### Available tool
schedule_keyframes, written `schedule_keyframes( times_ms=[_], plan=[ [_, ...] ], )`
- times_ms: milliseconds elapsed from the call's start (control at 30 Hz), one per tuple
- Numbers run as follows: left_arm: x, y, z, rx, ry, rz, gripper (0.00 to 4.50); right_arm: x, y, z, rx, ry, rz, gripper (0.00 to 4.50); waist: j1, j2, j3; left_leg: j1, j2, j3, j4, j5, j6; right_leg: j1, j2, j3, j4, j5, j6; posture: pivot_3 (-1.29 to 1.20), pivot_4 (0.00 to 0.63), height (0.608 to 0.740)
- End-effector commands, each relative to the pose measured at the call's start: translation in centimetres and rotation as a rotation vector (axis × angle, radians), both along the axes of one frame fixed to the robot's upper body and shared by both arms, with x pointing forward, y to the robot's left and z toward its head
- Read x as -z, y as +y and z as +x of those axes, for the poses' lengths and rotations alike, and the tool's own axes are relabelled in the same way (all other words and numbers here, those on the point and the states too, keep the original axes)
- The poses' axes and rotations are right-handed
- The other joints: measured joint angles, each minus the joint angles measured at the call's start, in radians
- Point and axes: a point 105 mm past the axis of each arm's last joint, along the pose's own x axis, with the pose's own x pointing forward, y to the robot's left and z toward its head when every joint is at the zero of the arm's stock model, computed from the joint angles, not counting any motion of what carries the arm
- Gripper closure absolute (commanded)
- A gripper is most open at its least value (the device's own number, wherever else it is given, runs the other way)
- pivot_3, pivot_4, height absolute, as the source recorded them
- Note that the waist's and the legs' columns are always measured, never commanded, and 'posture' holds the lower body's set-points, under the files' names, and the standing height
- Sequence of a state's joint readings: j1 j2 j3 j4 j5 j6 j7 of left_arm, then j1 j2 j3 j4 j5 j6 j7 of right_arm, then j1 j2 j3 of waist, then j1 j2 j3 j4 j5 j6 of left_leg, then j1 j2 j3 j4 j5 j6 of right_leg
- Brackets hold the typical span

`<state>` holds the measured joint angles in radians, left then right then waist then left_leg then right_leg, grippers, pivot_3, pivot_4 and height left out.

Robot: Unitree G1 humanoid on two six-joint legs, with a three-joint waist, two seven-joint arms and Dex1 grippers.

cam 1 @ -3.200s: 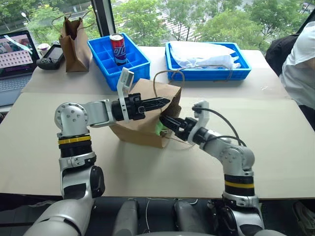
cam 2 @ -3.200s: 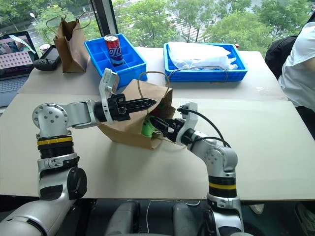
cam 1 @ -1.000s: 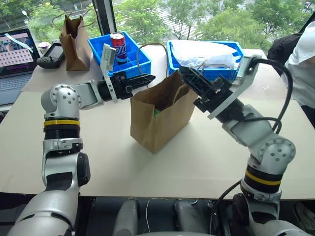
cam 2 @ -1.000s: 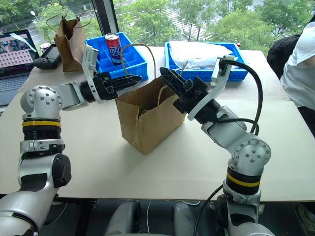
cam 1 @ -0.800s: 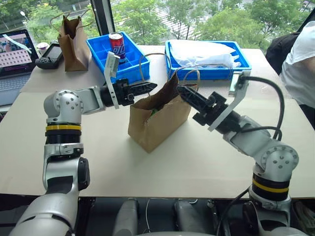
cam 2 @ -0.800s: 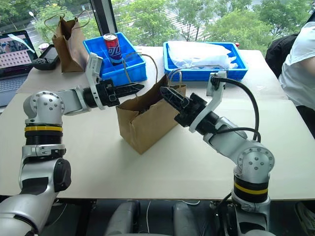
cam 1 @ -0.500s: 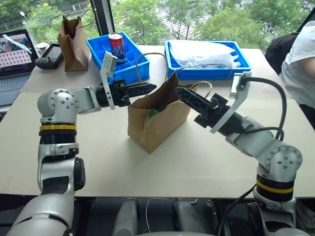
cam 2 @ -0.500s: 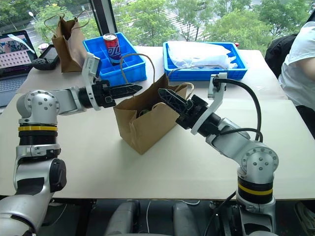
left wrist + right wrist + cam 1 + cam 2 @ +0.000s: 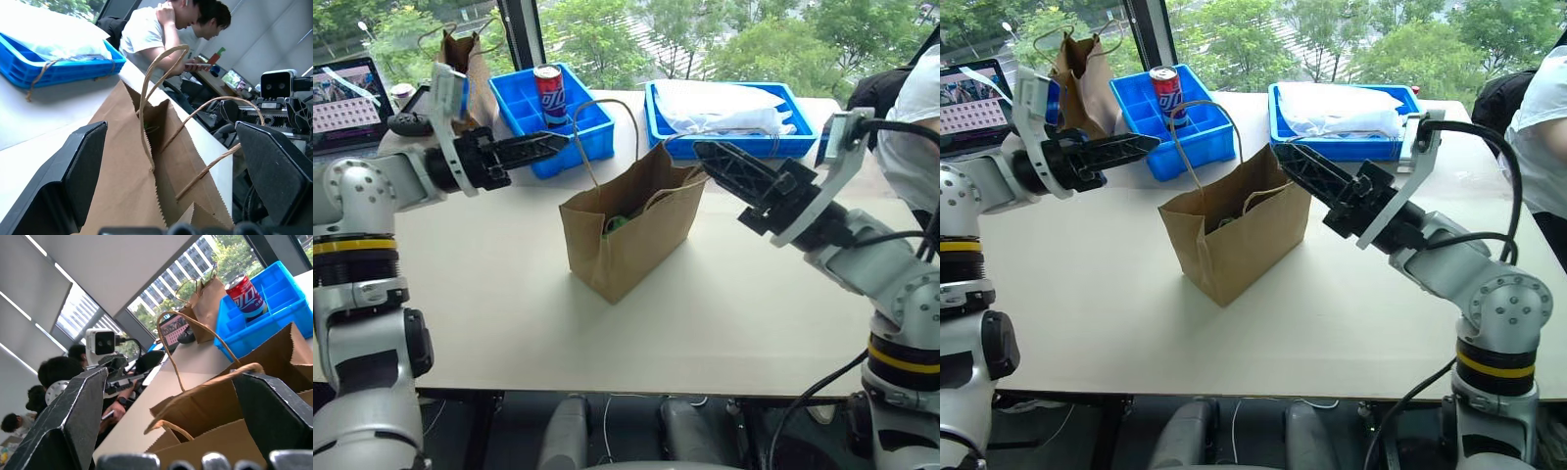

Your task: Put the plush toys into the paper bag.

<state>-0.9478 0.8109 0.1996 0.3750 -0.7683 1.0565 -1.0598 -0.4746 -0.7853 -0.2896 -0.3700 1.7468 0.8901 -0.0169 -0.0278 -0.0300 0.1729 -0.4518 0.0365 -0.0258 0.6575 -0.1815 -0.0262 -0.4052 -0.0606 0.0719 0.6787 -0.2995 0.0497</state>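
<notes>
Left gripper (image 9: 560, 143) and right gripper (image 9: 710, 157): fingers spread, empty, level, flanking the wide light-brown kraft paper bag (image 9: 628, 233), clear of its loop handles. Bag upright; lime-green plush toy (image 9: 616, 223) inside. A second ago both grippers pinched the bag's handles; since then they have let go and drawn apart.

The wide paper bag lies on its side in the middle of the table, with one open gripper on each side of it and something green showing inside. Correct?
Not quite: the paper bag stands upright on its base, mouth up, as the left eye view shows. The rest holds: the left gripper and right gripper are open on either side of it, and something green shows inside.
</notes>
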Motion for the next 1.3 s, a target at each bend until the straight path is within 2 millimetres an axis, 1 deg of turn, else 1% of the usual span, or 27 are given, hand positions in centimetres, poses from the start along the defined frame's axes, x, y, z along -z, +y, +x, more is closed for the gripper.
schedule_keyframes(
  times_ms=[33,100,167,200,233,267,333,400,467,500,567,600,667,767,867,967,1100,1200,1300],
  plan=[
    [-1.0,2.2,-0.9,-0.006,-0.099,0.013,0.0,-1.2,-2.5,-1.2,0.013,-0.058,-0.079,0.03,0.004,0.0,0.0,0.0,0.0,0.0,0.0,0.0,0.0,0.0,0.0,0.0,0.0,0.0,0.0,0.0,0.15,0.698],
    [-0.7,2.6,-1.9,0.042,-0.127,0.01,0.0,-1.2,-3.1,-2.0,-0.014,-0.055,-0.113,0.03,0.005,0.0,0.0,0.0,0.001,0.0,0.0,0.0,0.0,0.0,0.0,0.0,0.0,0.0,0.0,0.0,0.15,0.698],
    [0.1,2.5,-3.0,0.093,-0.148,0.027,0.0,-0.5,-3.4,-2.7,-0.039,-0.043,-0.16,0.43,0.005,0.0,0.0,0.0,0.001,0.0,0.0,0.0,0.0,0.0,0.001,0.0,0.0,0.0,-0.001,0.0,0.15,0.698],
    [0.4,2.4,-3.3,0.111,-0.149,0.026,0.0,-0.2,-3.4,-3.0,-0.058,-0.038,-0.174,0.7,0.006,0.0,0.0,0.0,0.001,0.0,0.0,0.0,0.0,0.0,0.001,0.0,0.0,0.0,-0.001,0.0,0.15,0.698],
    [0.8,2.3,-3.6,0.125,-0.148,0.023,0.0,0.1,-3.3,-3.4,-0.083,-0.033,-0.18,1.11,0.007,0.0,0.0,0.0,0.001,0.0,0.0,0.0,0.0,0.0,0.0,0.0,0.0,0.0,-0.001,0.0,0.15,0.698],
    [1.2,2.1,-4.0,0.142,-0.155,0.028,0.0,0.5,-3.1,-3.7,-0.105,-0.026,-0.197,1.32,0.007,0.0,0.0,0.0,0.001,0.0,0.0,0.0,0.0,0.001,0.001,0.0,0.0,0.0,-0.001,0.0,0.15,0.698],
    [2.3,1.7,-4.3,0.162,-0.162,0.05,0.0,2.0,-2.6,-4.0,-0.134,-0.01,-0.276,2.06,0.008,0.0,0.0,0.0,0.001,0.0,0.001,0.0,0.0,0.001,0.001,0.0,0.0,0.0,-0.001,0.0,0.15,0.698],
    [3.4,1.3,-4.5,0.168,-0.157,0.086,0.0,4.1,-2.1,-3.7,-0.139,-0.003,-0.397,2.71,0.009,0.0,0.0,0.0,0.001,0.0,0.001,0.0,0.0,0.001,0.001,0.0,0.0,0.0,-0.001,0.0,0.15,0.698],
    [4.8,0.7,-4.8,0.185,-0.152,0.141,0.0,6.6,-1.2,-3.0,-0.135,-0.027,-0.55,3.38,0.008,0.0,0.0,0.001,0.002,0.0,0.001,0.0,0.0,0.001,0.001,0.0,0.0,0.0,-0.001,0.0,0.15,0.698],
    [5.4,0.5,-4.9,0.187,-0.137,0.148,0.0,7.6,-0.5,-2.7,-0.14,-0.057,-0.601,3.81,0.007,0.0,0.0,0.001,0.002,0.0,0.001,0.0,0.0,0.001,0.001,0.0,0.0,0.0,-0.001,0.0,0.15,0.698],
    [6.1,0.5,-4.3,0.148,-0.125,0.153,0.0,8.4,1.3,-2.1,-0.151,-0.137,-0.617,4.41,0.007,0.0,0.0,0.001,0.002,0.001,0.001,0.0,0.0,0.001,0.001,0.0,0.0,0.0,-0.001,0.0,0.15,0.698],
    [6.2,0.5,-4.0,0.127,-0.127,0.154,0.0,8.6,2.3,-1.9,-0.161,-0.176,-0.62,4.47,0.006,0.0,0.0,0.001,0.002,0.001,0.001,0.0,0.0,0.0,0.001,0.0,0.0,0.0,-0.001,0.0,0.15,0.698],
    [6.2,0.1,-3.6,0.108,-0.144,0.151,0.0,8.6,3.5,-1.5,-0.154,-0.234,-0.609,4.47,0.007,0.0,0.0,0.001,0.003,0.001,0.002,0.0,0.0,0.0,0.002,0.0,0.001,0.0,-0.001,0.0,0.15,0.698],
    [6.2,-1.1,-3.6,0.122,-0.165,0.129,0.0,8.1,4.6,-0.7,-0.115,-0.3,-0.578,4.47,0.01,0.0,0.0,0.0,0.002,0.001,0.002,0.0,0.0,0.0,0.001,0.0,0.001,0.0,-0.001,0.0,0.15,0.698],
    [6.3,-2.4,-3.9,0.164,-0.155,0.094,0.0,7.6,5.3,0.0,-0.083,-0.333,-0.551,4.47,0.013,0.0,0.0,0.0,0.001,0.0,0.002,0.0,0.0,0.001,0.001,0.0,0.001,0.0,-0.001,0.0,0.15,0.698],
    [6.4,-3.4,-4.3,0.219,-0.142,0.098,0.0,6.3,6.3,0.4,-0.059,-0.328,-0.428,4.47,0.012,0.0,0.0,0.0,0.002,0.0,0.002,0.0,0.0,0.001,0.001,-0.001,0.001,0.0,-0.001,0.0,0.15,0.698],
    [6.0,-4.1,-4.2,0.229,-0.142,0.075,0.0,6.4,7.3,0.7,-0.068,-0.345,-0.441,4.47,0.012,0.0,0.0,0.001,0.002,0.0,0.002,0.0,0.0,0.0,0.001,-0.001,0.002,0.0,-0.001,0.0,0.15,0.698],
    [6.4,-5.1,-4.4,0.257,-0.133,0.075,0.0,6.3,8.5,0.9,-0.083,-0.337,-0.388,4.47,0.008,0.0,0.0,0.001,0.002,0.0,0.002,0.0,0.0,0.001,0.001,-0.001,0.003,0.0,-0.001,0.0,0.15,0.698],
    [6.6,-5.7,-4.7,0.274,-0.115,0.068,0.0,6.6,9.2,1.0,-0.098,-0.326,-0.373,4.47,0.009,0.0,0.0,0.001,0.002,0.0,0.002,0.0,0.0,0.001,0.001,-0.001,0.003,0.0,-0.001,0.0,0.15,0.698]
  ],
)
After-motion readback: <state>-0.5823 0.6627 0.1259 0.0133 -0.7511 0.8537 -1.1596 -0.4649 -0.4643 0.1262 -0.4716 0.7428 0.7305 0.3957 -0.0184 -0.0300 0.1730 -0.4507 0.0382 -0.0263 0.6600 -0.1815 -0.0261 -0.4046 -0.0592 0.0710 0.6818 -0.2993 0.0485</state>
